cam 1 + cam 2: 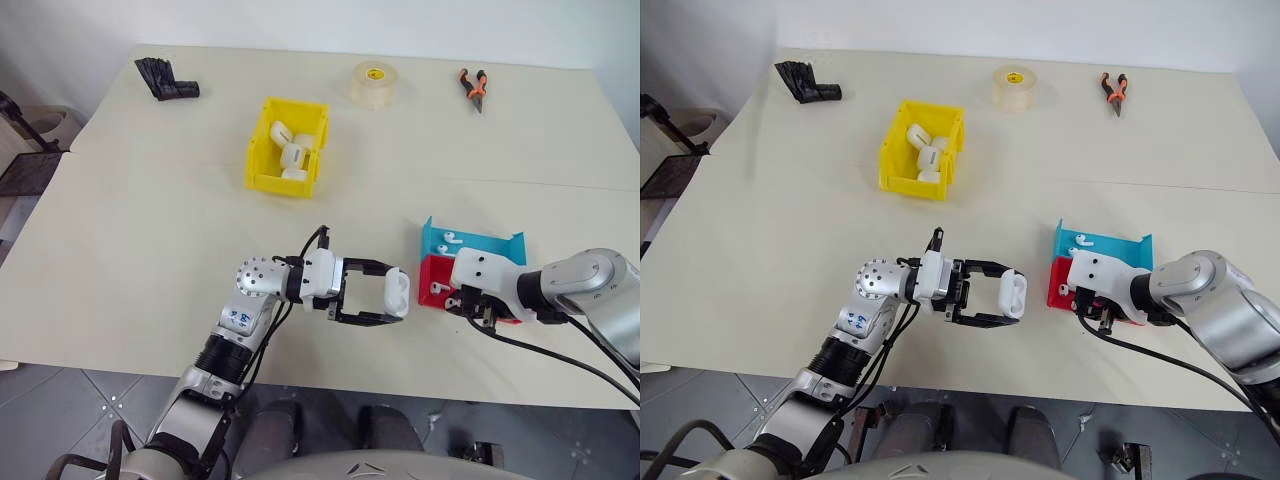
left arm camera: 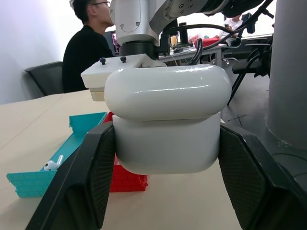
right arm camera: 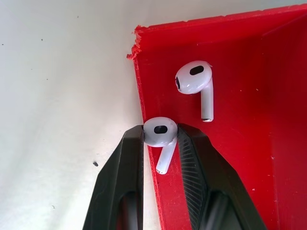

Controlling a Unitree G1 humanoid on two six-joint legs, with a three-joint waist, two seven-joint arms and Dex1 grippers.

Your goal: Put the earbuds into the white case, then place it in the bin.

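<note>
Wide bare table (image 1: 150,260) lies open between the left gripper (image 1: 398,296) and the yellow bin (image 1: 286,146). The bin already carries 4 white cases (image 1: 290,150). On the right, the red tray (image 1: 432,280) and blue tray (image 1: 470,243) sit touching, crowding the right gripper (image 3: 160,139).

My fingers (image 3: 120,182) are matte black with fine ribbed pads on their inner faces, set on glossy white wrist housings. My left arm (image 1: 240,325) runs through silver joint shells with small screw holes, blue markings and a black ribbed collar. Loose black cables loop alongside both arms.
</note>
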